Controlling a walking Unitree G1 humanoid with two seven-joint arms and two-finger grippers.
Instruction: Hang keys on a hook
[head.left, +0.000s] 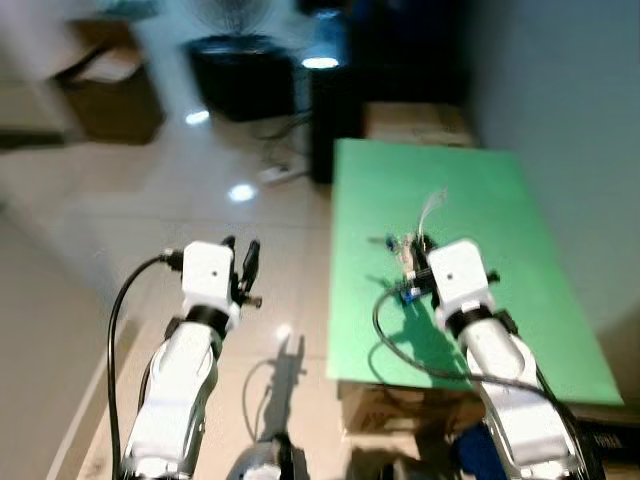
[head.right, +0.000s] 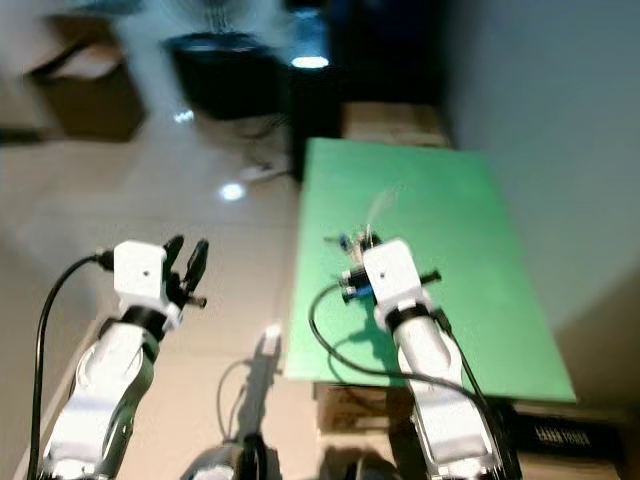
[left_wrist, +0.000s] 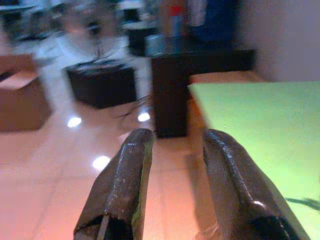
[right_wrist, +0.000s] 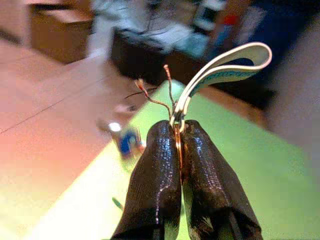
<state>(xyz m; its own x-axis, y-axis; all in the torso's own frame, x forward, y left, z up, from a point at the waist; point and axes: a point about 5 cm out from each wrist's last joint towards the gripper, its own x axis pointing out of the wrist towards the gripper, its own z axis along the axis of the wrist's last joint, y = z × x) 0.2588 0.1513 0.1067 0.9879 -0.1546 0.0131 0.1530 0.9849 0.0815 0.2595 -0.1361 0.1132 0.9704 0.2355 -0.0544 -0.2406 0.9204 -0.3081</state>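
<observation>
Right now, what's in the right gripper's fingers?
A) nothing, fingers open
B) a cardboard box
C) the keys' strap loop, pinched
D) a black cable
C: in the right wrist view the right gripper has its fingers closed on the looped strap of the keys, above the green table.

No text, label or number can be read anywhere. A dark box (head.right: 565, 435) at the green table's (head.right: 470, 210) near right corner bears pale lettering, too blurred to read.
</observation>
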